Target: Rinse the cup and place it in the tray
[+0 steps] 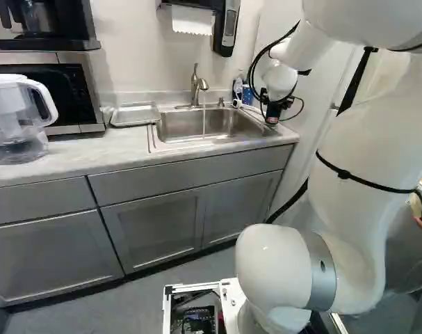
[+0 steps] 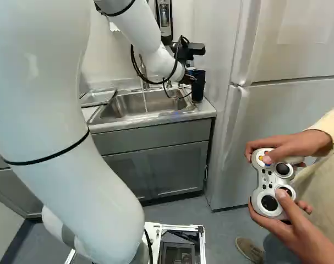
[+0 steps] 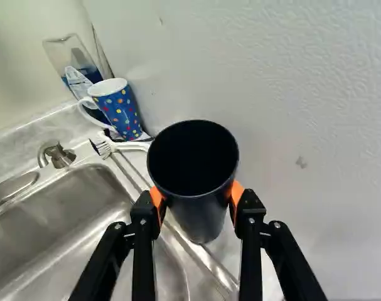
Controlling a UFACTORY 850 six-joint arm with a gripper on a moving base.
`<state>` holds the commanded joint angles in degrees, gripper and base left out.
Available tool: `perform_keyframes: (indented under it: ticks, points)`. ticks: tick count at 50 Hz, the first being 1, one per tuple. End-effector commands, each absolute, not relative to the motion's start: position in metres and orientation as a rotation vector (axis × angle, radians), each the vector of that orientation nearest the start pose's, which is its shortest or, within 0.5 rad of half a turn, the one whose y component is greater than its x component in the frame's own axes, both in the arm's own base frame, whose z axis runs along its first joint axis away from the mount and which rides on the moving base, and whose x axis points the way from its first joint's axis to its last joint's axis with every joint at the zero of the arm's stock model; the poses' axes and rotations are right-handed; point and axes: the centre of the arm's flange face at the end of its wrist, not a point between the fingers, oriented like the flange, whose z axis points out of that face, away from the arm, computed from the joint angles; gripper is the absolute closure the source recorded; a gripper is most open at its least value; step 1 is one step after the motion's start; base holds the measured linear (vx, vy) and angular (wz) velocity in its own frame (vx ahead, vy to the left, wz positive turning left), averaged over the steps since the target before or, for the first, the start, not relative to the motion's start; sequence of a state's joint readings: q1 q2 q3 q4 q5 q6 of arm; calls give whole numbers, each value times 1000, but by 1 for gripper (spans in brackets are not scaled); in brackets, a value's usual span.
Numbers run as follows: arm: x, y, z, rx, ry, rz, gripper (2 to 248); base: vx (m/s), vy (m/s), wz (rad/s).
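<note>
From where I stand, the gripper (image 2: 192,79) is parted to the width of the dark cup (image 3: 194,216), its orange pads (image 3: 237,190) against opposite sides, the cup's mouth facing up. Taking the gripper's forward direction as twelve, the dotted mug (image 3: 122,115) stands at ten-thirty, the sink (image 3: 46,232) at eight. In the left base view, the tray (image 1: 135,115) lies at the sink's nine o'clock; water runs from the faucet (image 1: 196,89).
</note>
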<state>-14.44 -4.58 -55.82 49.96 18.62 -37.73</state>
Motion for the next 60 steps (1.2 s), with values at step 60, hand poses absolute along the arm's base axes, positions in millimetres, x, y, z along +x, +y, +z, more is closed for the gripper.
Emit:
perform_keyframes:
  ticks: [60]
  points:
    - [532,-84,595,-2687,624,-1791,129,0,0,0]
